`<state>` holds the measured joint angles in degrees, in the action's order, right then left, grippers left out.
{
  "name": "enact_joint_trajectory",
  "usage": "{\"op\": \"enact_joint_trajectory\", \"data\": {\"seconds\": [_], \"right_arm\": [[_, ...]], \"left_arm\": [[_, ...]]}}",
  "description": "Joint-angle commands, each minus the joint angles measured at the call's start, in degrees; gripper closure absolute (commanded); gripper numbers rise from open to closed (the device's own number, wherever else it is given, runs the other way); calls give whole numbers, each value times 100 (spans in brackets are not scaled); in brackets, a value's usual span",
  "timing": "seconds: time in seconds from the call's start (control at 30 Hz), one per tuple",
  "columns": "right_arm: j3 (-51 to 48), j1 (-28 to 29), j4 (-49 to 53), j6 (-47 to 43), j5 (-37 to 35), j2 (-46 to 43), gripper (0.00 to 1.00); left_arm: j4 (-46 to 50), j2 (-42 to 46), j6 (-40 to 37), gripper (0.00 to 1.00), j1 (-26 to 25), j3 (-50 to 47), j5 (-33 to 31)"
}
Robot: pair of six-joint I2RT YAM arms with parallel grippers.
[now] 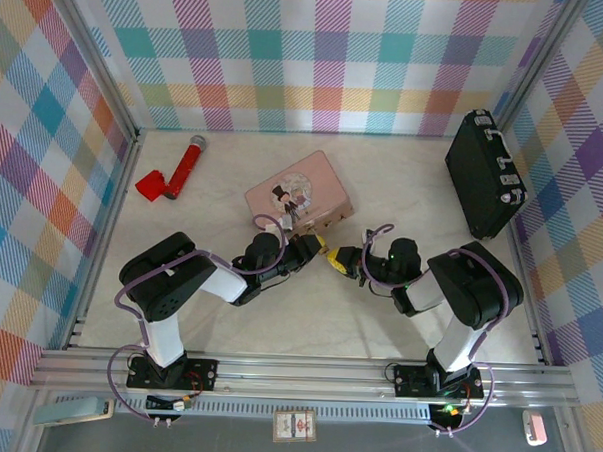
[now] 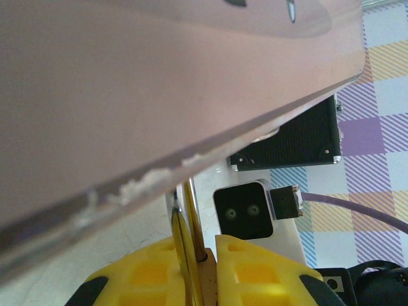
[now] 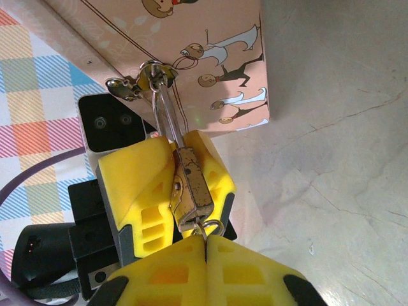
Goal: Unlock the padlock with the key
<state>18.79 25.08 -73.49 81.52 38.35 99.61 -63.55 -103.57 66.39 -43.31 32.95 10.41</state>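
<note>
- The right tool [image 3: 205,245] is clenched. Its yellow fingertips are pressed together just under the padlock [image 3: 191,185].
- A small wire loop of the key [image 3: 208,227] comes out between these fingertips and touches the bottom of the brass body. The blade of the key is hidden.
- The left tool [image 2: 191,247] is grasping the padlock, with one yellow finger on each flat side of the body.
- The padlock sits at the edge of the pink tin [image 3: 210,25]. Its silver shackle [image 3: 167,111] passes through the metal hasp [image 3: 145,78] of the tin.
- In the top view the two tools meet tip to tip at the near side of the tin, around the middle of the desk [image 1: 308,316].
- A red-handled implement [image 1: 174,172] lies at the far left of the desk, well apart from the tin.
- A black case [image 1: 484,174] stands on its edge at the right wall.
</note>
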Motion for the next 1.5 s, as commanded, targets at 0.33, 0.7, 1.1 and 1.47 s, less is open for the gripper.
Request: {"op": "enact_joint_trajectory", "data": {"seconds": [0.33,0.7,1.1,1.47], "right_arm": [[580,6,2923,-2075,-425,-1399,76],[832,40,6048,-4395,-1305,-2941,70],[524,1408,5493,-6267,-2709,-3045,68],[461,2180,4626,-7262,-3179,-2340,67]], "left_arm": [[897,420,-311,100,-232,234,71],[2022,453,-640,100,-23,429,-207],[4698,1062,-1956,100,7,1007,-819],[4413,1101,-1353,100,122,876,-371]]}}
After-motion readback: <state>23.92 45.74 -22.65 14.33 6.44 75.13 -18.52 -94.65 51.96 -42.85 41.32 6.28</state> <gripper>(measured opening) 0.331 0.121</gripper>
